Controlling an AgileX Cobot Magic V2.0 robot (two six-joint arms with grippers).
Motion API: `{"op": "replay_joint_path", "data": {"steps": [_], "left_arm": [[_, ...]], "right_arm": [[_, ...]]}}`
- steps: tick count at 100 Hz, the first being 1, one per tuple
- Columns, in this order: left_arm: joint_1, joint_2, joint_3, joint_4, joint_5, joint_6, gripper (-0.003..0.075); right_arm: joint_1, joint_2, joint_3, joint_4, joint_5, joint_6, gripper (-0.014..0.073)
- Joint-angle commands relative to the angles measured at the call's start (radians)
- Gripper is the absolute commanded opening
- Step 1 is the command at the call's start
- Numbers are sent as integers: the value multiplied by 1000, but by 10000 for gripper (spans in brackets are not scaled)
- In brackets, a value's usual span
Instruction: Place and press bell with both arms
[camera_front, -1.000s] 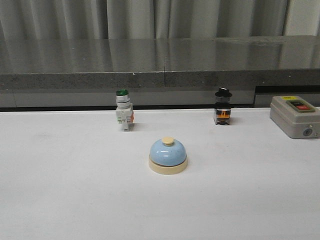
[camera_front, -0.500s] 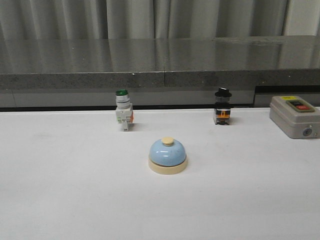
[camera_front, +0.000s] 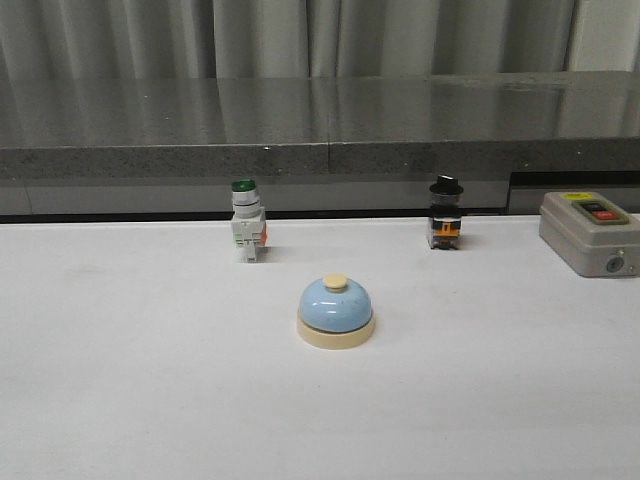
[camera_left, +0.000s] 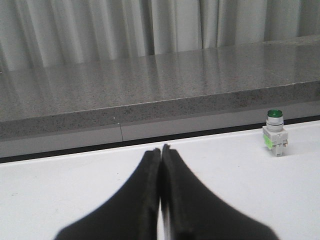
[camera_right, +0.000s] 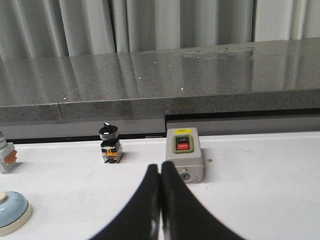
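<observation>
The bell (camera_front: 337, 311), pale blue dome on a cream base with a cream button, stands upright near the middle of the white table. Part of it shows in the right wrist view (camera_right: 12, 212). Neither arm shows in the front view. My left gripper (camera_left: 160, 150) is shut and empty over bare table, its black fingers pressed together; the bell is out of its view. My right gripper (camera_right: 160, 167) is shut and empty, with the bell off to its left side and apart from it.
A green-capped white pushbutton switch (camera_front: 246, 219) stands behind the bell to the left, also in the left wrist view (camera_left: 275, 133). A black-capped switch (camera_front: 446, 212) stands back right. A grey box with a red button (camera_front: 591, 232) sits far right. A grey stone ledge (camera_front: 320, 130) runs along the back.
</observation>
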Motion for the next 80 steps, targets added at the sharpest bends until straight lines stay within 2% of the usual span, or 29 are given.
{"op": "replay_joint_path", "data": {"steps": [1,49,58,80], "left_arm": [[0,-27,40,-10,-90,-10,-20],[0,-27,40,-10,-90,-10,-20],[0,-27,40,-10,-90,-10,-20],[0,-27,40,-10,-90,-10,-20]], "right_arm": [[-8,-19,-16,1,-73,-7,-60],[-8,-18,-41,1,-105,-7,-60],[-8,1,-115,1,-17,-7,-60],[-8,201,-413,1,359,-7,-60]]}}
